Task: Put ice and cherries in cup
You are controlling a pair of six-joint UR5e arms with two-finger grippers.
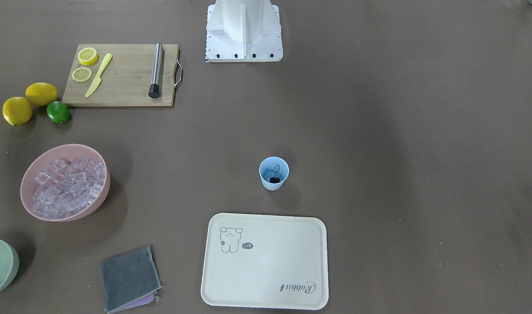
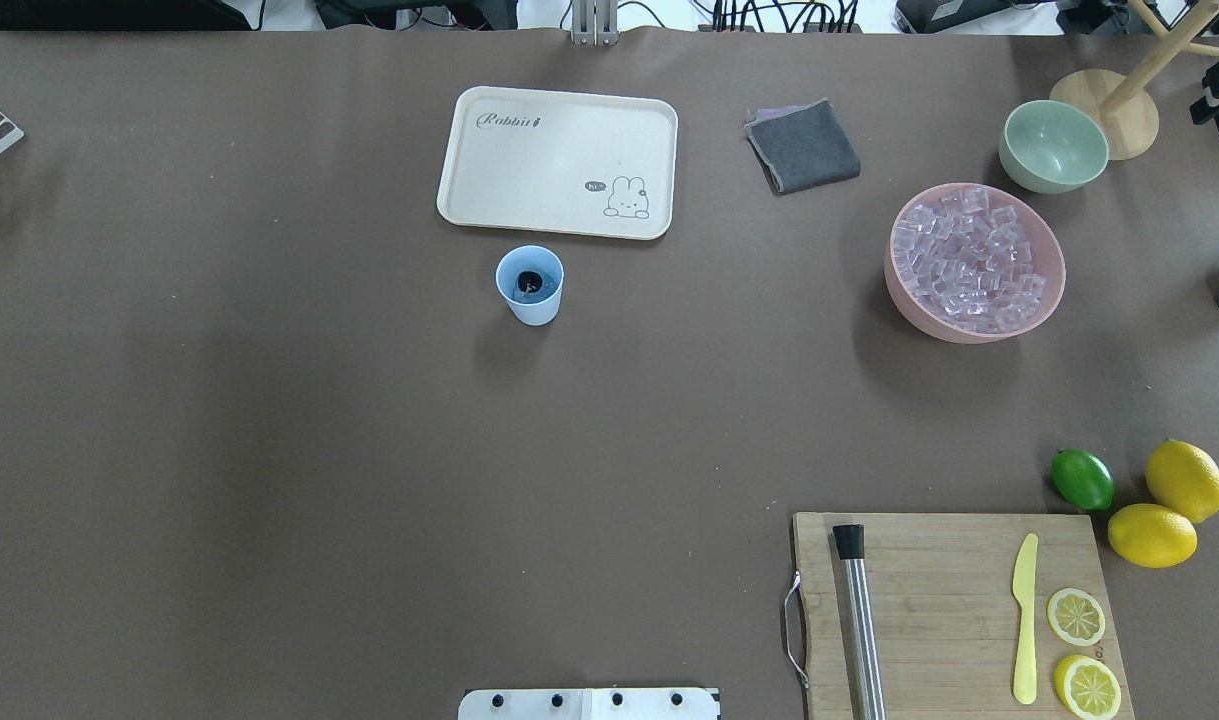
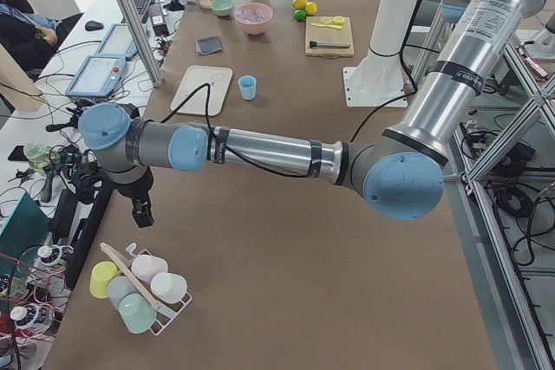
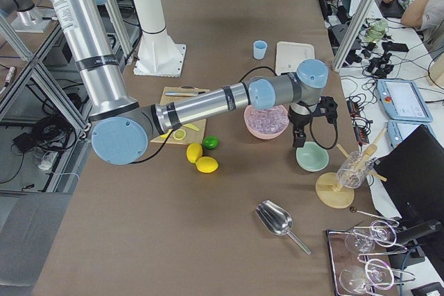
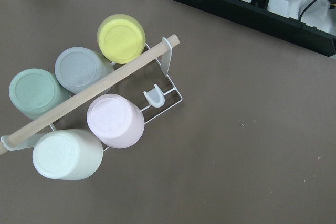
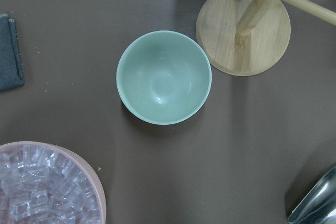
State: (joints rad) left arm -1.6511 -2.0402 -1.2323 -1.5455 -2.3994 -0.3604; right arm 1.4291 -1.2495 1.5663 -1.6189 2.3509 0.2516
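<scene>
The light blue cup [image 1: 274, 173] [image 2: 530, 284] stands upright near the table's middle, just off the cream tray. Inside it lies a dark cherry [image 1: 274, 179] [image 2: 530, 281] with a thin stem, on something clear and glossy that looks like ice. Many more ice cubes [image 1: 69, 185] [image 2: 969, 260] [image 6: 31, 192] fill the pink bowl [image 1: 91, 211]. My left gripper [image 3: 140, 210] hangs far from the cup, over a rack of coloured cups; I cannot tell if it is open or shut. My right gripper [image 4: 299, 136] hovers above the pale green bowl, state also unclear.
A cream tray [image 1: 266, 279], a grey cloth [image 1: 128, 277] and the pale green bowl [image 6: 164, 77] lie around. The cutting board [image 1: 121, 74] holds a muddler, a yellow knife and lemon slices. Beside it lie two lemons and a lime [image 1: 57, 112]. A wooden stand [image 6: 244, 30] and a metal scoop [image 4: 274, 220] sit nearby.
</scene>
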